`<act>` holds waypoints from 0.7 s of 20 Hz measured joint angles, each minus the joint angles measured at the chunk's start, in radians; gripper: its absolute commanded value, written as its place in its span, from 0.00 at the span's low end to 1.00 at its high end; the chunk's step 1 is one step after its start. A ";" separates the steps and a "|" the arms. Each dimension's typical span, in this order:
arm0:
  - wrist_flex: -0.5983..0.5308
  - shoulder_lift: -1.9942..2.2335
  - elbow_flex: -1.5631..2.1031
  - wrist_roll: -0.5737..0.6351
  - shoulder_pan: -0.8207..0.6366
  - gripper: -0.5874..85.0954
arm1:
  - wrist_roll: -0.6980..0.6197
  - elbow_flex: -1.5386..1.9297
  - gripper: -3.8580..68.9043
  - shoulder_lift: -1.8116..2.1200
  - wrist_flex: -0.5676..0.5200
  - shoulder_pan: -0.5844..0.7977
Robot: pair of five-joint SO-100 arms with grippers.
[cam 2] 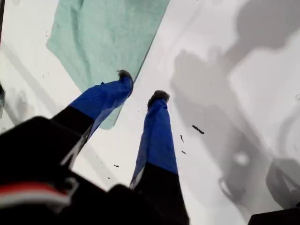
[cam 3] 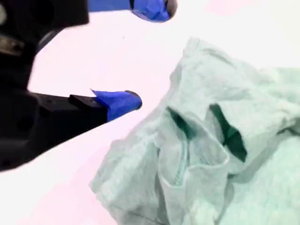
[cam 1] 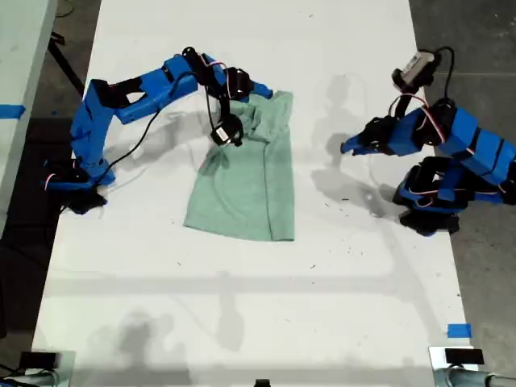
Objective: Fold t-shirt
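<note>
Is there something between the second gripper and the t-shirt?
Nothing visible. My second gripper is open just beside the bunched collar end of the t-shirt, with only bare table between them.

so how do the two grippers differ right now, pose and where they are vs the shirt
My second gripper hovers over the bunched collar end of the t-shirt, arm stretched out. My first gripper sits off the cloth over bare table on the exterior view's right, arm folded back. Both are open and hold nothing.
</note>
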 measured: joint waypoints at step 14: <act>0.566 0.894 0.523 -0.132 0.313 0.33 | 0.043 -0.002 0.19 -0.132 -0.083 -0.183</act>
